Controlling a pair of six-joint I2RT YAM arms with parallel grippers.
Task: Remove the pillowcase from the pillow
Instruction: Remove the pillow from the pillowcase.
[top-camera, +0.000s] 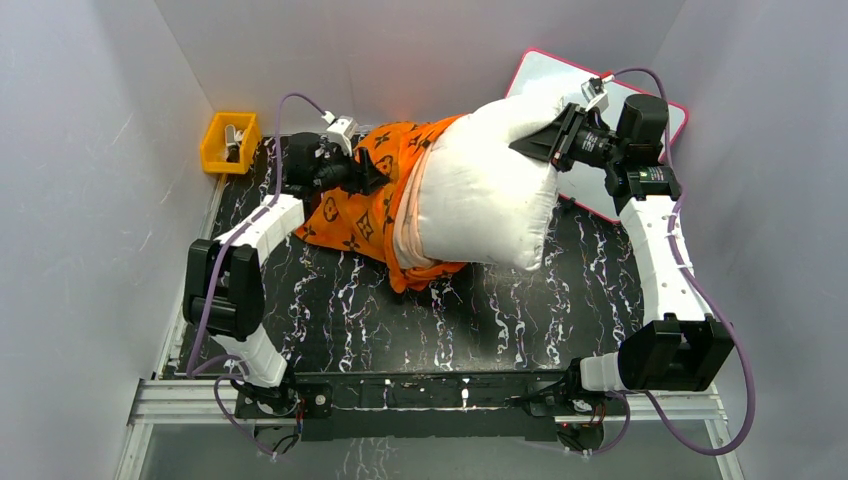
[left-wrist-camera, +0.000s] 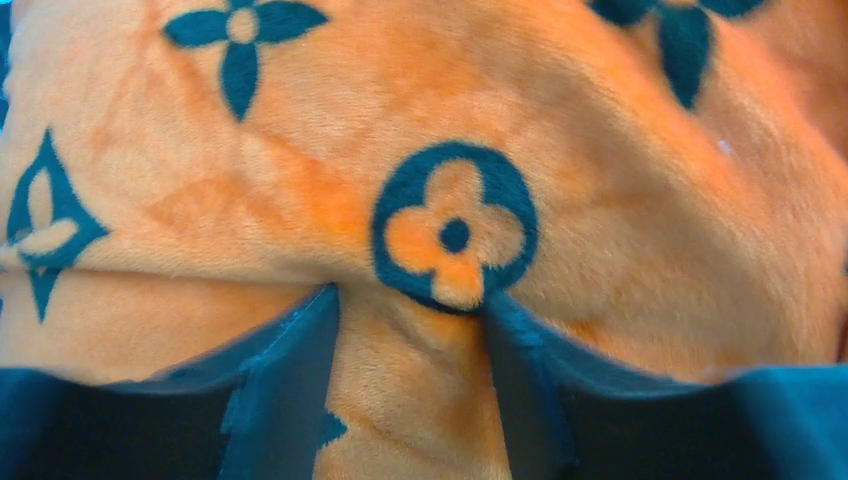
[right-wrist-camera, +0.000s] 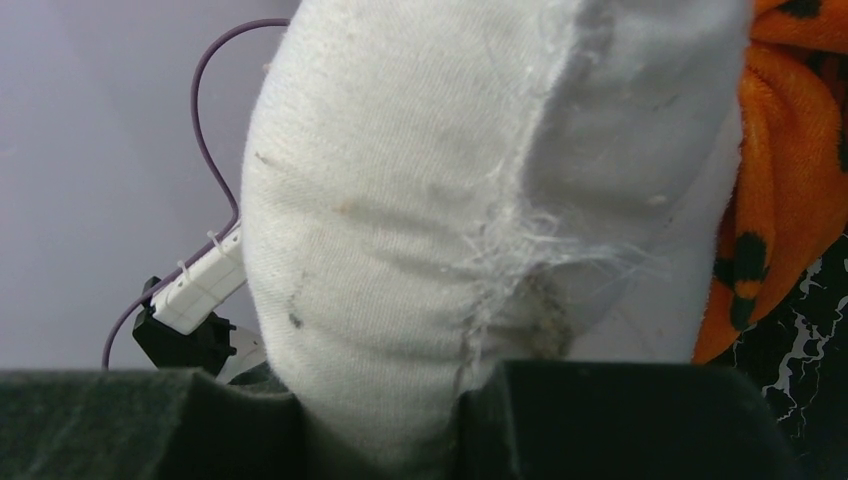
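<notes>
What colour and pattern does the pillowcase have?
The pillowcase is bright orange with dark flower and diamond motifs. It shows best in the left wrist view.

pillow (top-camera: 490, 190): one, plain white
pillowcase (top-camera: 365, 205): one, orange with black motifs
whiteboard (top-camera: 545, 72): one, pink-framed
bin (top-camera: 213, 150): one, yellow; what lies in it is too small to count
table (top-camera: 400, 310): one, black with white veining
arms: two, namely left arm (top-camera: 265, 225) and right arm (top-camera: 655, 240)
grippers: two, namely left gripper (top-camera: 378, 170) and right gripper (top-camera: 535, 142), each with two fingers
</notes>
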